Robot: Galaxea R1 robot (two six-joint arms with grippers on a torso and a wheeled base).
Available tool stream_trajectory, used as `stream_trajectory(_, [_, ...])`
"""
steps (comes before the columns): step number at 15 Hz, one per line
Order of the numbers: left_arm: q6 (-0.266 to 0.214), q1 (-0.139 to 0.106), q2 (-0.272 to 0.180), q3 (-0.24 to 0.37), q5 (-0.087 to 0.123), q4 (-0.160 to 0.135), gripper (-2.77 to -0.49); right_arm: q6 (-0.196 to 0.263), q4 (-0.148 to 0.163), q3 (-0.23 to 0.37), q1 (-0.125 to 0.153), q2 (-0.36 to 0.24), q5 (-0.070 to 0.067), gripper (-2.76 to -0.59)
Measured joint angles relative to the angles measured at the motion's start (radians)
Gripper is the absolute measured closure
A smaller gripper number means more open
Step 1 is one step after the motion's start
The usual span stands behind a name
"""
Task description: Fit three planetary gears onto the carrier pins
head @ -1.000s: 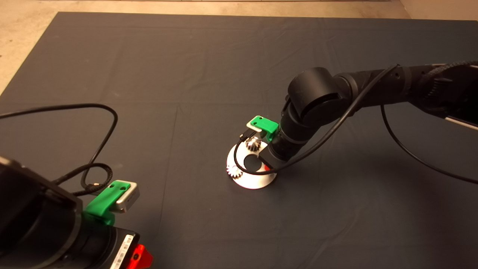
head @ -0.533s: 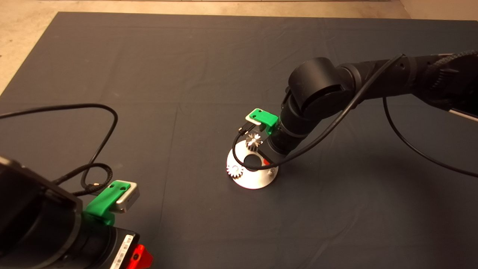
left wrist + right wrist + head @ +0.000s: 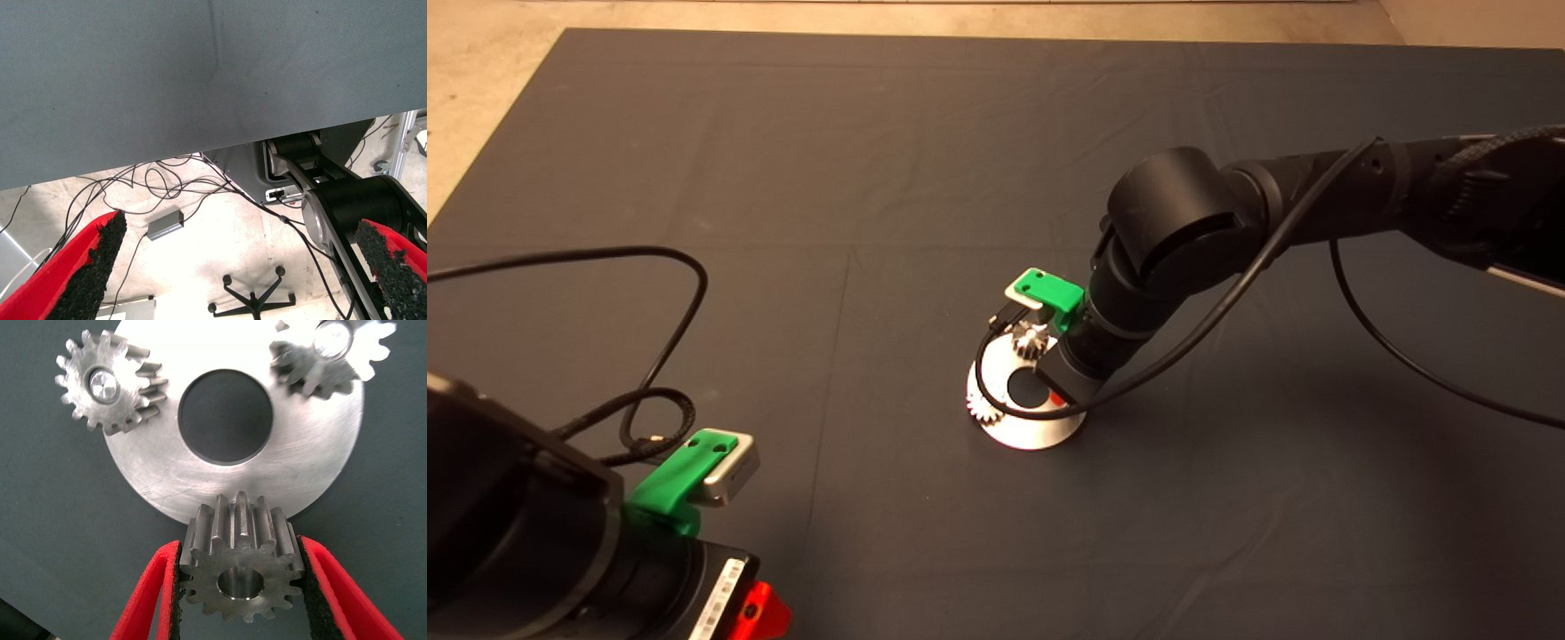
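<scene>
Right wrist view: third planetary gear [image 3: 241, 573], silvery with pointed teeth and a centre hole, is pinched between the two red fingers [image 3: 150, 597] of the right gripper [image 3: 240, 587], at the near rim of the disc [image 3: 167, 480].
Seated gears: two planetary gears [image 3: 107, 387] [image 3: 330, 350] sit on carrier pins [image 3: 105, 385] on the disc, on either side of its large centre hole.
Head view: disc [image 3: 1032, 431] lies near the middle of the dark mat [image 3: 871, 178]; the right arm [image 3: 1227, 213] reaches down over it from the right.
Left gripper [image 3: 240, 267]: parked at the mat's lower left edge, fingers [image 3: 93, 267] spread wide, holding nothing.
Left wrist view: floor beyond the mat, with cables [image 3: 167, 180] and a chair base [image 3: 253, 297].
</scene>
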Motion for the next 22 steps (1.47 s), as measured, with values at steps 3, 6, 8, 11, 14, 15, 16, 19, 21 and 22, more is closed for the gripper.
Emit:
stream_trajectory(3, [0.0, 0.0, 0.0, 0.0, 0.0, 0.0, -2.48, 0.0, 0.0, 0.015, -0.007, -0.01, 0.001, -0.97])
stream_trajectory(6, [0.0, 0.0, 0.0, 0.0, 0.0, 0.0, -2.48, 0.0, 0.0, 0.027, -0.01, -0.029, 0.0, -0.97])
stream_trajectory(8, [0.0, 0.0, 0.0, 0.0, 0.0, 0.0, -2.48, 0.0, 0.0, 0.029, -0.01, -0.036, -0.001, -0.97])
stream_trajectory(11, [0.0, 0.0, 0.0, 0.0, 0.0, 0.0, -2.48, 0.0, -0.001, 0.031, -0.01, -0.039, 0.0, -0.97])
stream_trajectory(14, [0.0, 0.0, 0.0, 0.0, 0.0, 0.0, -2.48, 0.0, -0.004, 0.031, -0.018, -0.045, -0.001, -0.97])
stream_trajectory(15, [0.0, 0.0, 0.0, 0.0, 0.0, 0.0, -2.48, 0.0, -0.006, 0.031, -0.024, -0.045, -0.001, -0.97])
stream_trajectory(16, [0.0, 0.0, 0.0, 0.0, 0.0, 0.0, -2.48, 0.0, -0.008, 0.031, -0.031, -0.045, 0.0, -0.97])
stream_trajectory(19, [0.0, 0.0, 0.0, 0.0, 0.0, 0.0, -2.48, 0.0, -0.013, 0.031, -0.055, -0.045, -0.001, -0.97])
stream_trajectory(21, [0.0, 0.0, 0.0, 0.0, 0.0, 0.0, -2.48, 0.0, -0.016, 0.031, -0.059, -0.045, 0.0, -0.97])
stream_trajectory(22, [0.0, 0.0, 0.0, 0.0, 0.0, 0.0, -2.48, 0.0, -0.019, 0.031, -0.059, -0.045, 0.0, -0.97])
